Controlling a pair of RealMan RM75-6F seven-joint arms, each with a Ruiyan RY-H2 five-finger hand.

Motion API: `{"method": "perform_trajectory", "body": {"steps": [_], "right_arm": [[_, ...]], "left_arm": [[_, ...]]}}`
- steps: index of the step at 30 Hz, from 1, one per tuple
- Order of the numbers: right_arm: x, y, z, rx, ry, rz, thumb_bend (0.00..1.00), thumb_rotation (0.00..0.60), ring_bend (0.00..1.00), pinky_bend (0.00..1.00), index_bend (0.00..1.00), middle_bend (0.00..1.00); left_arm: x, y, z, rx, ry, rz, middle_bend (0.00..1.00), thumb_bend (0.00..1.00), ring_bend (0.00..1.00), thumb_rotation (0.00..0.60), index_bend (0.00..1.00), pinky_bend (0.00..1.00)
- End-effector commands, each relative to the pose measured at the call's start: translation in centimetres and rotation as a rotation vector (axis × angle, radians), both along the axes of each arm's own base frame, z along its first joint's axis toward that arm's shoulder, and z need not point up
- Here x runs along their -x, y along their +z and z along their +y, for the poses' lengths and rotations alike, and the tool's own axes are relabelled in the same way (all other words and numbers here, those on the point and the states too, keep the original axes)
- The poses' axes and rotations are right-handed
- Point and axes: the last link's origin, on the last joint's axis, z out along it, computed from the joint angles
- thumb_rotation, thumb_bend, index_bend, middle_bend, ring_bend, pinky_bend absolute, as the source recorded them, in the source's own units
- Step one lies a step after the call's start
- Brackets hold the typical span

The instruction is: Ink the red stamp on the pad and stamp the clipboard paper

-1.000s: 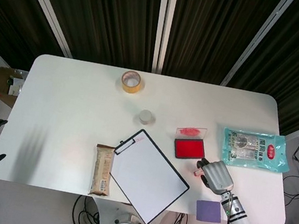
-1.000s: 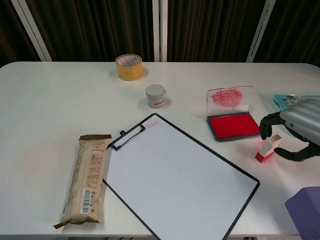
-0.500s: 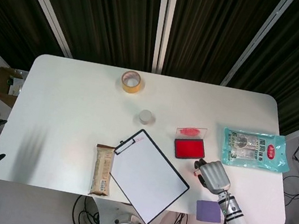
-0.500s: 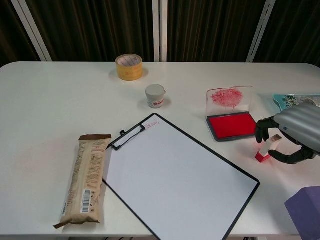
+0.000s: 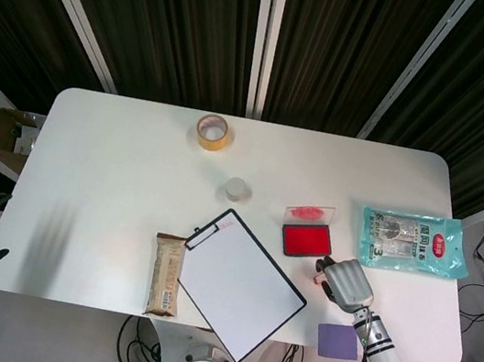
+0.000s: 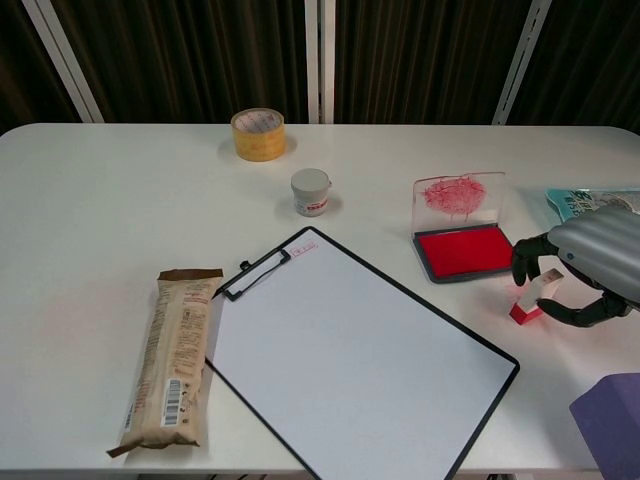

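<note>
The right hand [image 6: 590, 268] is closing its fingers around the red stamp [image 6: 531, 299], at 5 o'clock of the ink pad [image 6: 466, 251]. The clipboard paper [image 6: 355, 362] is lying at the stamp's 8 o'clock. The stamp is probably light, rigid and easy to tip; gripping its upper sides seems best.

Perhaps a barcode on the snack bar [image 6: 168, 361]; no legible text.

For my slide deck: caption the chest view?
Right hand closes around the red stamp beside the open ink pad.
</note>
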Motion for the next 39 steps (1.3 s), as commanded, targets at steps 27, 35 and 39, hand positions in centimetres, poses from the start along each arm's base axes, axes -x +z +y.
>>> {"method": "perform_trajectory", "body": {"steps": [27,35,39], "right_arm": [[-3.7,1.4,-7.1,0.035,-0.016,-0.076,0.39,0.6,0.89,1.0,0.91,0.8],[-4.4,0.3,-8.3,-0.02,-0.041,-0.047,0.43,0.6,0.9,1.0,0.96,0.84],[-4.5,0.1,-8.6,-0.014,-0.036,-0.052,0.44,0.6,0.9,1.0,0.97,0.85]], "left_arm": [[0.2,0.0,-0.2,-0.001,0.015,-0.011,0.16,0.0,0.13,0.6,0.15,0.25],[0.3,0.2,-0.1,-0.012,0.016,-0.015,0.16,0.0,0.13,0.599,0.14,0.25],[0.4,0.2,0.0,-0.013,0.019,-0.014,0.16,0.0,0.13,0.6,0.14,0.25]]}}
